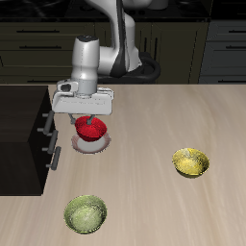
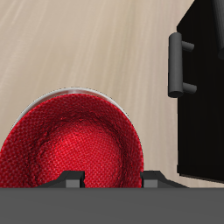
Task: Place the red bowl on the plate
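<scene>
The red bowl [image 1: 91, 133] sits on the plate [image 1: 95, 147], of which only a pale edge shows beneath it. My gripper [image 1: 88, 119] hangs directly over the bowl, its fingertips down at the rim on the side nearer the black cabinet. The wrist view is partly filled by the red bowl [image 2: 74, 153], with a thin strip of the plate [image 2: 70, 91] past its far rim. My gripper [image 2: 112, 181] shows only two short finger stubs set wide apart, so it is open. The bowl's near rim is hidden behind my hand.
A black cabinet [image 1: 24, 135] with handles [image 2: 178, 61] stands right beside the plate. A yellow bowl [image 1: 190, 161] rests farther along the table. A green bowl [image 1: 86, 213] lies near the front edge.
</scene>
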### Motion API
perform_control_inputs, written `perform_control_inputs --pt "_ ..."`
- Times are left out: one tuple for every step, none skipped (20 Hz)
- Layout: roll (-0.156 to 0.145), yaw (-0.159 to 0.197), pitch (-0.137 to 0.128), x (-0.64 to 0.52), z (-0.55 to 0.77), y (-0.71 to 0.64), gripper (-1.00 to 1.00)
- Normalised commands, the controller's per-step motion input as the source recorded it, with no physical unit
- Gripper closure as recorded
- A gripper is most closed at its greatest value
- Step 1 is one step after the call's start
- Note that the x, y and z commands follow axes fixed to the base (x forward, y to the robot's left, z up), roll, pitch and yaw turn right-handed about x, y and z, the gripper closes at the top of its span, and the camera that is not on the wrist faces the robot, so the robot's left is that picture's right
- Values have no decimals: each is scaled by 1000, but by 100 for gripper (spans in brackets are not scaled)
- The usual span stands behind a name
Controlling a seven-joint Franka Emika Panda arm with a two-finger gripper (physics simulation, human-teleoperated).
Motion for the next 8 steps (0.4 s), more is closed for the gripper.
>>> perform_control_inputs --pt "-5 -18 24 -47 -22 -47 -100" --pt "12 -32 24 -11 -15 10 -100" --pt "18 52 -30 -38 -7 84 -100" --pt "2 2 12 -39 -24 17 -100" --pt "14 10 3 -74 -6 13 -100" --pt "2 3 12 -37 8 -12 -100" --pt "2 -1 10 -47 16 -25 -100" --pt "0 11 -1 -18 17 25 -100"
